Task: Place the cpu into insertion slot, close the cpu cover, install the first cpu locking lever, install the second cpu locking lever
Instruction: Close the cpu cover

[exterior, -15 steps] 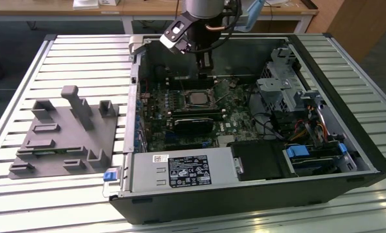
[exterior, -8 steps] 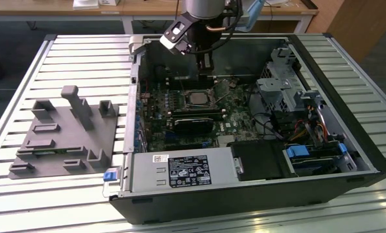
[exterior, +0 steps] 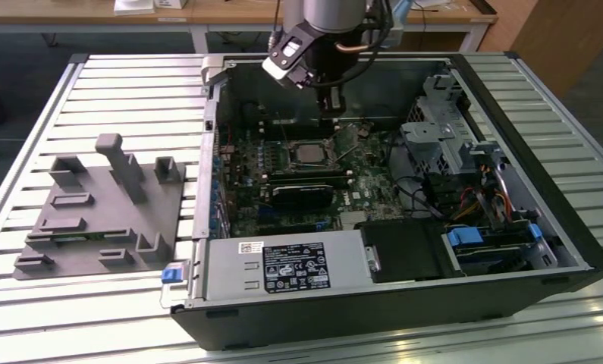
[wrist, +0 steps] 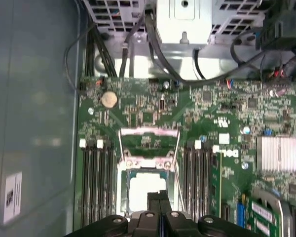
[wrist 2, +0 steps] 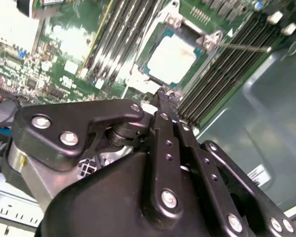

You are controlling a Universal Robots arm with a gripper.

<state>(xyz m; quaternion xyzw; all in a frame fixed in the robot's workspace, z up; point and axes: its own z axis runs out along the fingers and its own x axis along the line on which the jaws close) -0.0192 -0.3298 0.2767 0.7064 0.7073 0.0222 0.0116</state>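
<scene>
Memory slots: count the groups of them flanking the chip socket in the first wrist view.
2. One group lies along one side of the socket, the other group along the opposite side. The tool covers one end of each.

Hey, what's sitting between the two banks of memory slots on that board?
The square socket with the silver chip in it, seen in the first wrist view.

Your exterior view sits high, well back from the insertion slot [exterior: 291, 155] [wrist 2: 187, 33] [wrist: 147, 165], looking down; both wrist views hover close above it, sharing it.
</scene>
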